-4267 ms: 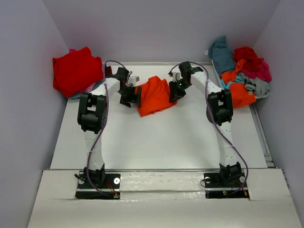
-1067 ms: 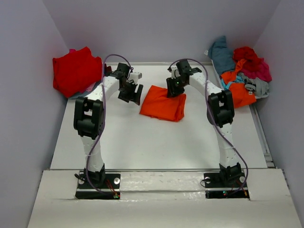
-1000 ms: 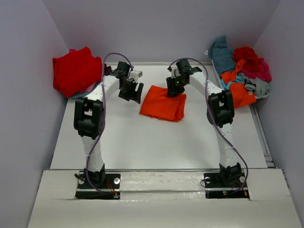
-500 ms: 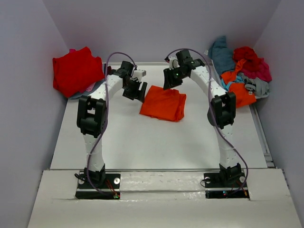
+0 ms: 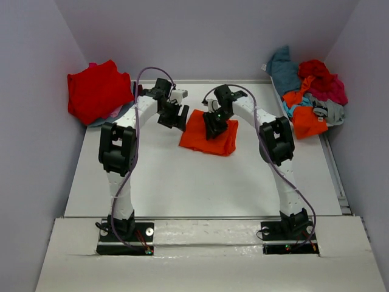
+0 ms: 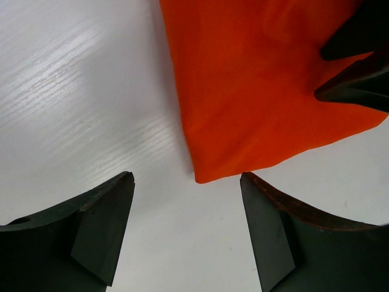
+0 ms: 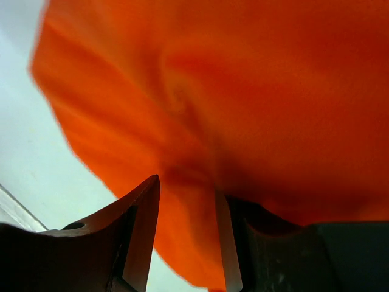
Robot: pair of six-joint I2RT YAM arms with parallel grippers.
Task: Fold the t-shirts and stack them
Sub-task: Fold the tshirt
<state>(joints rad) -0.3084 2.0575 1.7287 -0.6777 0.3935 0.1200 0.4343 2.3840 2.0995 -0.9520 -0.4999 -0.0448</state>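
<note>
White table (image 5: 182, 182): left gripper (image 6: 185, 177) wide beside orange t-shirt (image 6: 261, 91); right gripper (image 7: 186, 187) half-open, pressing it.

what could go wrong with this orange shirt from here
The right gripper presses into the folded orange shirt and cloth bunches between its fingers; sliding or lifting could pull the fold apart.
The open left gripper hovers beside the shirt's corner; closing there would catch nothing.

A white table (image 5: 200, 182) fills the middle of the top view, and its faint wood grain shows in the left wrist view (image 6: 73, 91). Plain grey-lilac walls (image 5: 200, 36) close it in at the back and both sides. A white painted ledge (image 5: 206, 267) crosses the bottom of the frame. A pale rail (image 5: 337, 179) runs along the table's right edge.
</note>
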